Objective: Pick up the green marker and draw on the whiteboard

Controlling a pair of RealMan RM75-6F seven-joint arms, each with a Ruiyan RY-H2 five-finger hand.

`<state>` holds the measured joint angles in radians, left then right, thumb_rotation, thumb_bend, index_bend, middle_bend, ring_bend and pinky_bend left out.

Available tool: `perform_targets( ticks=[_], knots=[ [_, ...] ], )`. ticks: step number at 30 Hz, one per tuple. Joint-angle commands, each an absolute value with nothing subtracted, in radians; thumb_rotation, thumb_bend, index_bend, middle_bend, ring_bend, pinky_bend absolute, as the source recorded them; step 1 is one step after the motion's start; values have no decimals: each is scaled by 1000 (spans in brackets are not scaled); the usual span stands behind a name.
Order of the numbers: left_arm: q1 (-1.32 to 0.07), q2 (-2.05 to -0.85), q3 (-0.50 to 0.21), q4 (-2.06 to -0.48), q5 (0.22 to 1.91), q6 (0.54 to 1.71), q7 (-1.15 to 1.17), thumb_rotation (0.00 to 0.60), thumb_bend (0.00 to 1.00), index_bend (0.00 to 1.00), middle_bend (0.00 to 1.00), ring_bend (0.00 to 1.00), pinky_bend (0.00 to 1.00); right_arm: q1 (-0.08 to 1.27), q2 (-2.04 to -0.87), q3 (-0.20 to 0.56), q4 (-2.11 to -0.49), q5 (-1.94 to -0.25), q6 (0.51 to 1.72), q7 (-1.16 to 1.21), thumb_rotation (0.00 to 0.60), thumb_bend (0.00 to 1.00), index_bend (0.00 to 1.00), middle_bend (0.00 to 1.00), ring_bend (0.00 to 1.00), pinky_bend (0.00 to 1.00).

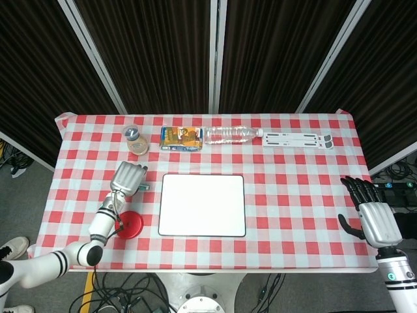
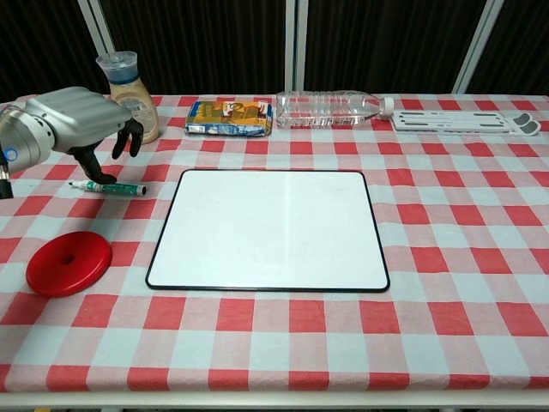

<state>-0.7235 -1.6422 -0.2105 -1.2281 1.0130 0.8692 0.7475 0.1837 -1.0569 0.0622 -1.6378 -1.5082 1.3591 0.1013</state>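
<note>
The marker (image 2: 109, 187) lay flat on the tabletop (image 2: 446, 215) just left of the whiteboard (image 2: 268, 228). Your left hand (image 2: 75, 124) hovered right over it, fingers spread and curled down, holding nothing. Your right hand (image 1: 373, 215) sat open, empty, off the right edge.

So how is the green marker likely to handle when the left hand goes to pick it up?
The green marker looks like a slim, rigid cylinder lying flat on the tablecloth, so it may roll if nudged sideways. It seems light and low, leaving the fingers of the left hand above it little height to get around.
</note>
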Motion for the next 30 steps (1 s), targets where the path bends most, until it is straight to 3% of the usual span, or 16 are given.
perform_targets(
  ticks=[1,30],
  knots=[
    [-737,-1666,-201,-1206,970,865,774,600,233,430,480,660,886,184,-1058,62,-1635,-1507,1357,104,600,304,0,62,0,0],
    [-808,-1730,-126,-1155,789,888,927,600,304,482,510,667,896,175,-1071,53,-1604,-1494,1352,135,600,304,0,63,0,0]
  ],
)
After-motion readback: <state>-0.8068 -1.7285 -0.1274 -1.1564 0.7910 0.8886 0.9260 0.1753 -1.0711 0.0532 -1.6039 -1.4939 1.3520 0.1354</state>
